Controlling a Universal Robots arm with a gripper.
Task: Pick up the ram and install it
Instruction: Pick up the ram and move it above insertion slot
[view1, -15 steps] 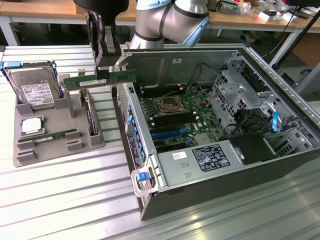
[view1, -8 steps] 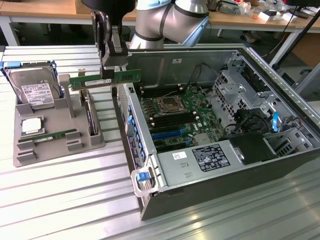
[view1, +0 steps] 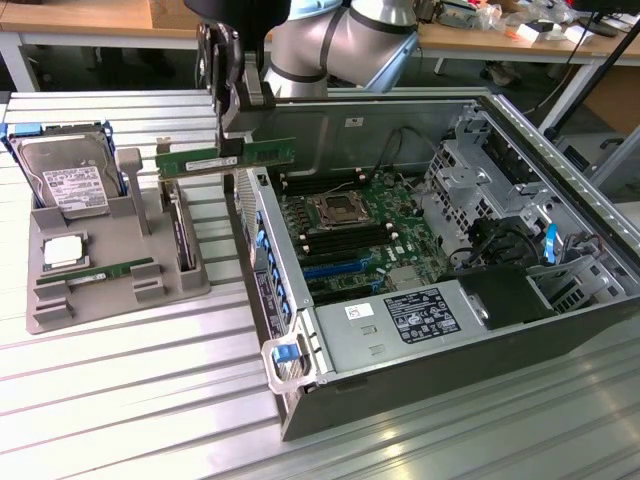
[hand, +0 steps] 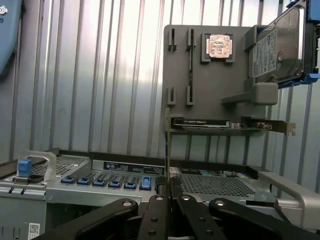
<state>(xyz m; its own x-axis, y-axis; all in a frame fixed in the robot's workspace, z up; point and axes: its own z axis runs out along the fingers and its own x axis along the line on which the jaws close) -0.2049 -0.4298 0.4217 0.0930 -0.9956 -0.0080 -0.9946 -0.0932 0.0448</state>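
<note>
Although the ribbed metal table (view1: 120, 400) carries everything here, the biggest thing on it is the open computer case (view1: 420, 380). It lies on its side from the middle of the exterior view out toward four o'clock, with its motherboard (view1: 350, 230) facing up. The silver-grey robot arm (view1: 340, 40) comes in at twelve o'clock, above the case's far wall.

At nine o'clock from the case, near it, a grey parts tray (view1: 110, 295) sits on the table. A hard drive (view1: 70, 185) leans in a blue-railed cradle at the tray's eleven o'clock corner. A dark expansion card (view1: 180, 235) stands on edge along the tray's three o'clock side. A second memory stick (view1: 100, 272) stands on edge toward the tray's six o'clock side, with a square processor (view1: 62, 251) at ten o'clock from it.

The gripper (view1: 232, 150) hangs pointing down at ten o'clock from the motherboard, over the gap between tray and case. Its fingers are clamped on the ram (view1: 270, 150), near the stick's middle. The ram is held in the air with its long edge level, its ends reaching toward nine and three o'clock. It touches neither the tray nor the case, and a whitish label shows on its nine o'clock half.

In the wrist view the ram (hand: 166, 150) appears edge-on as a thin line running out from the gripper (hand: 167, 192), between the black fingers (hand: 182, 210). The tray (hand: 215, 85) lies beyond it.
</note>
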